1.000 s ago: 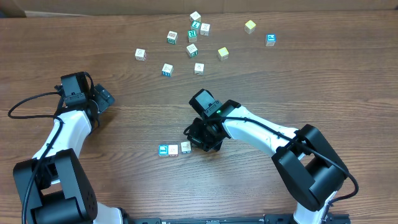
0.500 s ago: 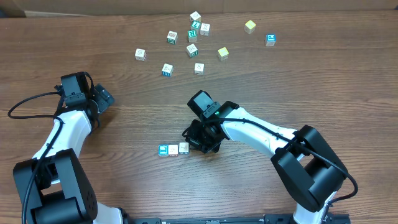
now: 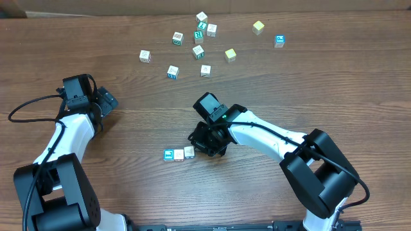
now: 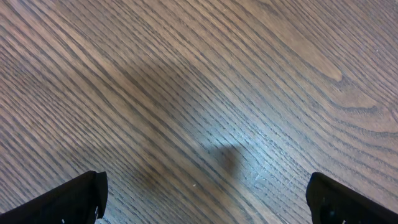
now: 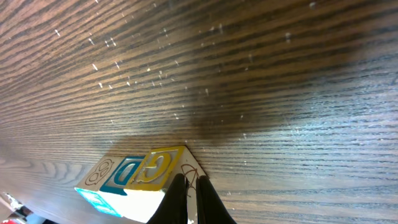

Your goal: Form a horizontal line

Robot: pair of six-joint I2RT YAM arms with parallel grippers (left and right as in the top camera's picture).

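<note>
The row of cubes (image 3: 178, 154) seemed light, hard, easily skewed; its 3 o'clock end suited pushing. The right pincer (image 5: 189, 193) was clenched empty there, the left pincer (image 4: 205, 193) released.

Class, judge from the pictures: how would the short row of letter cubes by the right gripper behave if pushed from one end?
The row would probably slide, not roll: flat faces on a smooth table. Being separate cubes, it may buckle if the shut right gripper pushes off-centre. Likely stiff, light.
</note>
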